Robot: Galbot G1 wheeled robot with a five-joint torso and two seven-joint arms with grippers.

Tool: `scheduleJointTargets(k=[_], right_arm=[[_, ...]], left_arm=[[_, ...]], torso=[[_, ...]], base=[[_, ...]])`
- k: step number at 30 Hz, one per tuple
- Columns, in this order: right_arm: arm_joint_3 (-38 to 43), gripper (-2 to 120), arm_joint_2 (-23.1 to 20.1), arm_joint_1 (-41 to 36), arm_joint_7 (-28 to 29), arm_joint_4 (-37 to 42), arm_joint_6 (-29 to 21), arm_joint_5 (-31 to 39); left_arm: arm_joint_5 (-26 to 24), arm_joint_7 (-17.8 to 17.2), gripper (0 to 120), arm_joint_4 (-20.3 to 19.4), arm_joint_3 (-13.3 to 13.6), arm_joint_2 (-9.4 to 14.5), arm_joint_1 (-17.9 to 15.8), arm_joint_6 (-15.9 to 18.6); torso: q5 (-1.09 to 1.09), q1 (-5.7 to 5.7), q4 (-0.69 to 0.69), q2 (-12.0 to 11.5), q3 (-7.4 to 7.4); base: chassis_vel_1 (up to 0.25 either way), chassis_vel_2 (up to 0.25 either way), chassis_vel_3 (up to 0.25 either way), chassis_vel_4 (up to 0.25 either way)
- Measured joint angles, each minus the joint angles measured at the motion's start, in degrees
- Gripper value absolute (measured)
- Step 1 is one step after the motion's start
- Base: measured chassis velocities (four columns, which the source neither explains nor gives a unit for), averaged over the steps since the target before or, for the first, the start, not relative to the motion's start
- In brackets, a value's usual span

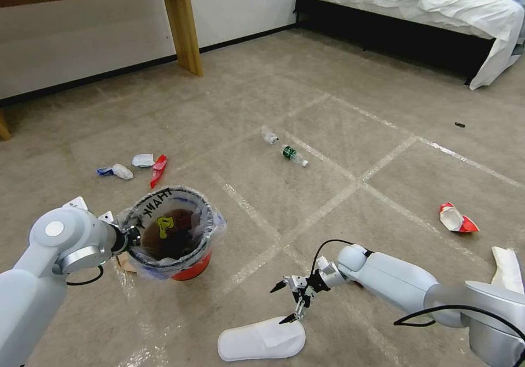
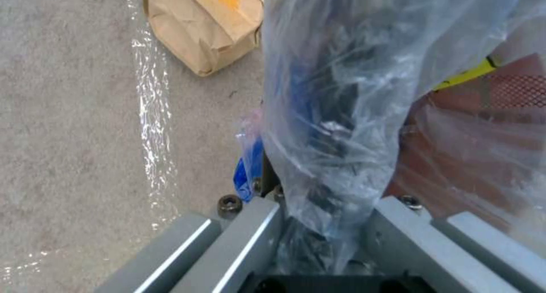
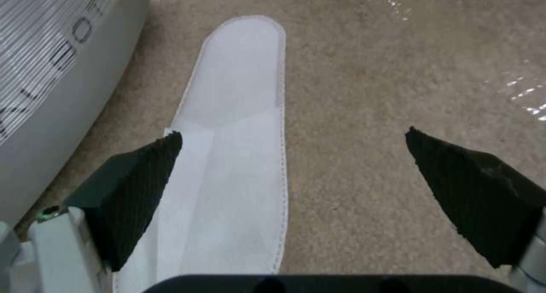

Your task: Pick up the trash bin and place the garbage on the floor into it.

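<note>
1. The left gripper (image 1: 127,238) clamps the bin (image 1: 174,234) by its bagged rim, holding it beside the work area, likely so litter can be dropped in.
2. The right gripper (image 1: 289,303) hangs spread wide and empty over the carpet (image 1: 339,153).
3. The slipper (image 1: 261,341) lies flat under one fingertip (image 3: 149,186), not centred between the jaws.

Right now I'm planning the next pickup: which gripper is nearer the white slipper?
Right. The right gripper hangs open just above the white slipper, one fingertip over its edge. The left gripper is farther off, clamped on the trash bin rim.
</note>
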Motion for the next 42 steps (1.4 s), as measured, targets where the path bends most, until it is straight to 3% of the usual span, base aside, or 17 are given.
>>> scheduleJointTargets(k=[22, 42], right_arm=[[0.5, 100, -3.9, -3.7, 2.2, 9.3, -2.4, 1.3], [0.5, 100, -3.1, -5.0, 2.6, 6.6, -2.3, -0.4]], left_arm=[[0.2, 0.0, 0, 0.1, 0.3, -0.2, 0.0, 0.1], [0.5, 0.1, 0, 0.0, 0.3, -0.6, 0.2, 0.2]], torso=[[0.00, 0.00, -0.01, 0.0, 0.00], [0.00, 0.00, 0.00, 0.0, 0.00]], base=[[0.000, 0.000, 0.000, 0.000], [0.000, 0.000, 0.000, 0.000]])
